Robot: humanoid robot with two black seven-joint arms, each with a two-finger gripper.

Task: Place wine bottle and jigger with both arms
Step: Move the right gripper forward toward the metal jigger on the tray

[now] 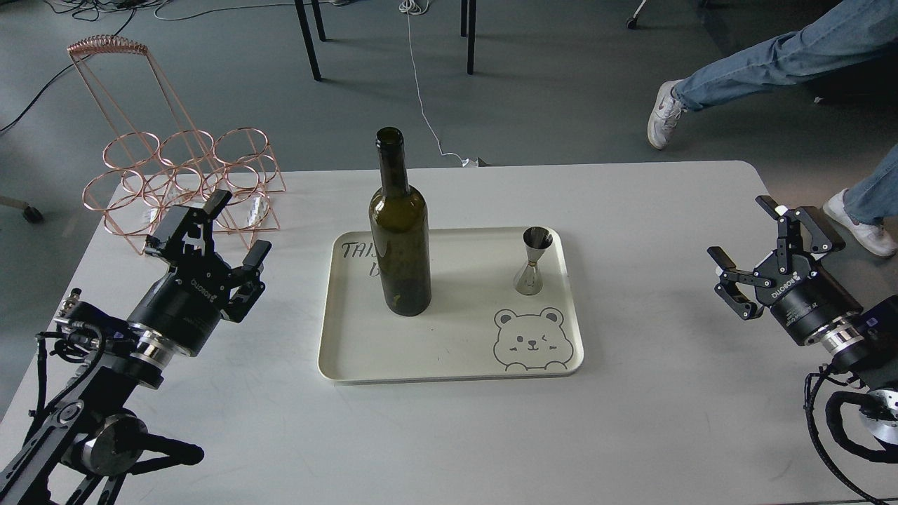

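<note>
The dark olive-green wine bottle (400, 235) stands upright on the left half of a cream tray (449, 354). The small steel jigger (532, 260) stands upright on the tray's right half, near the far edge. My left gripper (238, 228) hovers over the table to the left of the tray, fingers spread and empty. Well off to the right of the tray, my right gripper (747, 242) is also open, with nothing between its fingers. Neither gripper touches the bottle or the jigger.
A copper wire bottle rack (184, 172) stands at the table's back left, just behind my left gripper. The tray bears a bear drawing (531, 339) at its front right. A person's legs and shoes (665, 116) are beyond the table's far right.
</note>
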